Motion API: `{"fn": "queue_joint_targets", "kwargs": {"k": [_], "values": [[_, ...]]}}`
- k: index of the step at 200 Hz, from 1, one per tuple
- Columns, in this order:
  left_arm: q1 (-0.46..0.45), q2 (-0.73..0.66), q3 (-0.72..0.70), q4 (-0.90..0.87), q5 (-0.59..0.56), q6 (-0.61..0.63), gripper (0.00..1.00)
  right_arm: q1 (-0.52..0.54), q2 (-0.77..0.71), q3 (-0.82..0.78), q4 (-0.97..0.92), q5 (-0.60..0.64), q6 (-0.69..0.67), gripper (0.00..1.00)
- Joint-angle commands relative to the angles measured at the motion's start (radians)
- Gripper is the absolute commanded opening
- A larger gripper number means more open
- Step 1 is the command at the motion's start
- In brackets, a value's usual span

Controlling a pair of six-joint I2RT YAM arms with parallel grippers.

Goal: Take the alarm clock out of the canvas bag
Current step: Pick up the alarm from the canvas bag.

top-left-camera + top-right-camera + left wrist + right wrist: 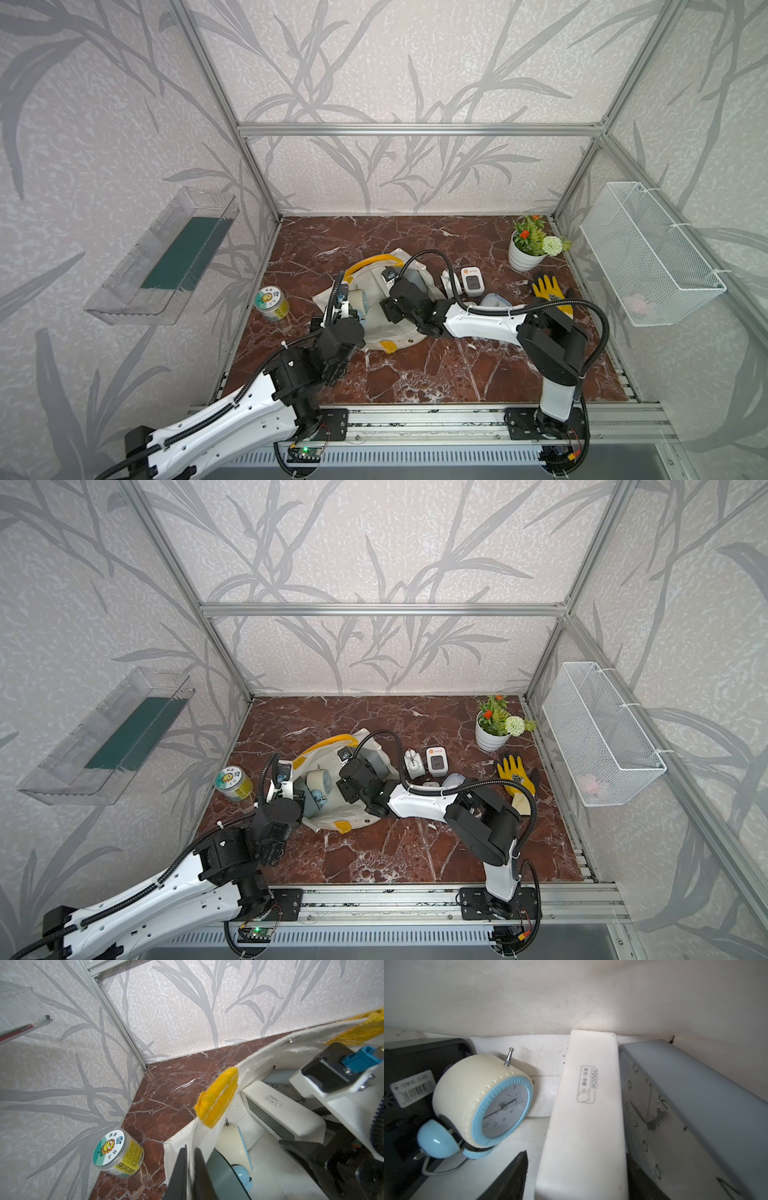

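Bag check: the canvas bag (397, 330) lies open in the middle of the marble table (415, 374). Your left gripper (190, 1150) is clamped on the bag's rim. Your right gripper (579, 1167) sits inside, jaws parted astride the white TOUCH alarm clock (587, 1105). A round cream clock (467, 1088) and a grey clock (695, 1105) flank it.

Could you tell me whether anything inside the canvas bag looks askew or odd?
Yes: the round cream alarm clock lies toppled on its side inside the canvas bag, jumbled with a white touch clock, a grey square clock and a black device.
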Motion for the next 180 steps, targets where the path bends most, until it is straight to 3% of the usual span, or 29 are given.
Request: {"fn": "queue_joint_targets", "kwargs": {"k": [1,87,117,180], "values": [[-0.001,0.0,0.034,-0.002,-0.014,-0.032,0.0,-0.005,0.03,0.04,0.004,0.004,0.005,0.69],[0.001,-0.034,0.036,-0.038,-0.034,-0.03,0.0,-0.006,0.067,0.088,-0.107,0.048,0.017,0.67],[0.001,-0.038,0.035,-0.041,-0.037,-0.029,0.0,-0.007,0.058,0.079,-0.126,0.065,0.026,0.56],[0.001,-0.035,0.039,-0.039,-0.037,-0.027,0.0,-0.01,0.024,0.06,-0.101,0.037,0.013,0.43]]}}
